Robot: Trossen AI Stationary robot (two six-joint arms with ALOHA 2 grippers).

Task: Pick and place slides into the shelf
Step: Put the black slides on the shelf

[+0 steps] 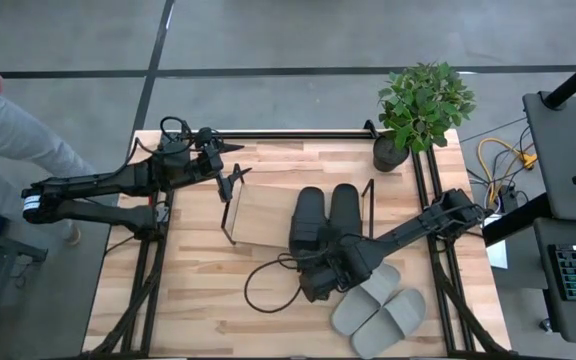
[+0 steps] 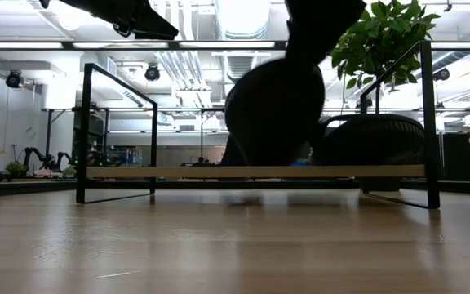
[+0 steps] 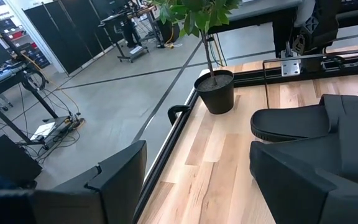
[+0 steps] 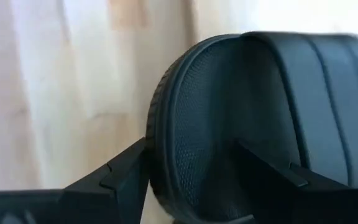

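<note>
Two matte black slides lie side by side on the shelf (image 1: 263,215), a low rack with a light wood board and black wire end frames. The right black slide (image 1: 345,210) rests sole down on the board. My right gripper (image 1: 313,262) is shut on the left black slide (image 1: 308,222) at its near end. Two light grey slides (image 1: 380,305) lie on the table, near right of the shelf. My left gripper (image 1: 230,183) hovers open at the shelf's left end frame and touches nothing. My right gripper holds the left black slide by its toe end (image 4: 185,130), coming from the table's right side. One finger (image 4: 266,171) lies on the textured footbed, the other (image 4: 120,177) at the sole's outer edge. The heel part sits over the shelf board (image 2: 178,172).
A potted plant (image 1: 423,105) stands at the table's far right corner. A black cable (image 1: 263,285) loops from my right arm above the table. Black rails (image 1: 298,134) run along the far and side edges. A person (image 1: 8,130) stands beyond the far left corner.
</note>
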